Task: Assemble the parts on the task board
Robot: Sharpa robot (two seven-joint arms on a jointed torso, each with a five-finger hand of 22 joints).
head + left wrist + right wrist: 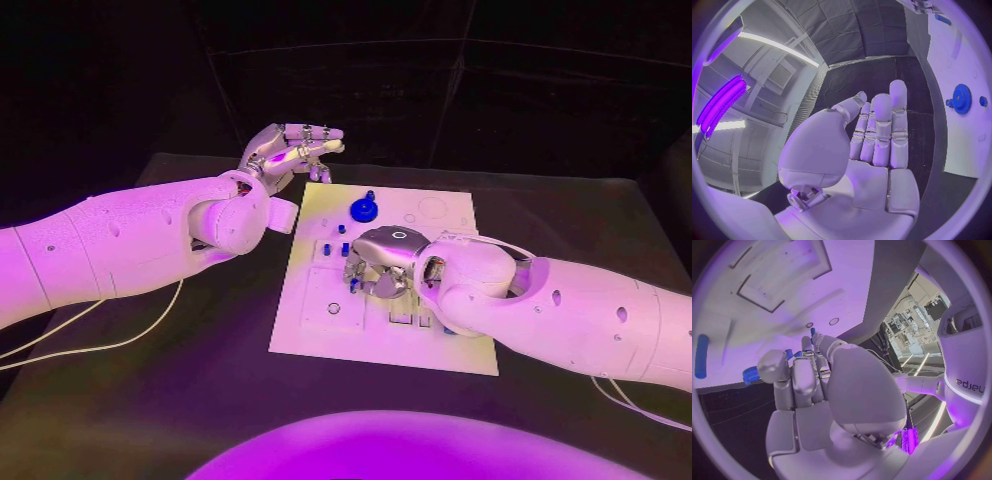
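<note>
Pinching a small blue part, the right hand fingers risked dropping it onto the task board; the left hand hung spread, holding nothing.

Board looking matt white plastic; blue gear looking smooth plastic; counter showing dull black; left robot hand, right robot hand gleaming glossy metal w/ smooth shells.

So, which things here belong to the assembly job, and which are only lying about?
Belong to the job:
- task board
- blue gear
- small blue parts
- right robot hand, over the board; grasp unclear
- left robot hand, holding nothing

Only lying about:
- black table
- white cable
</note>
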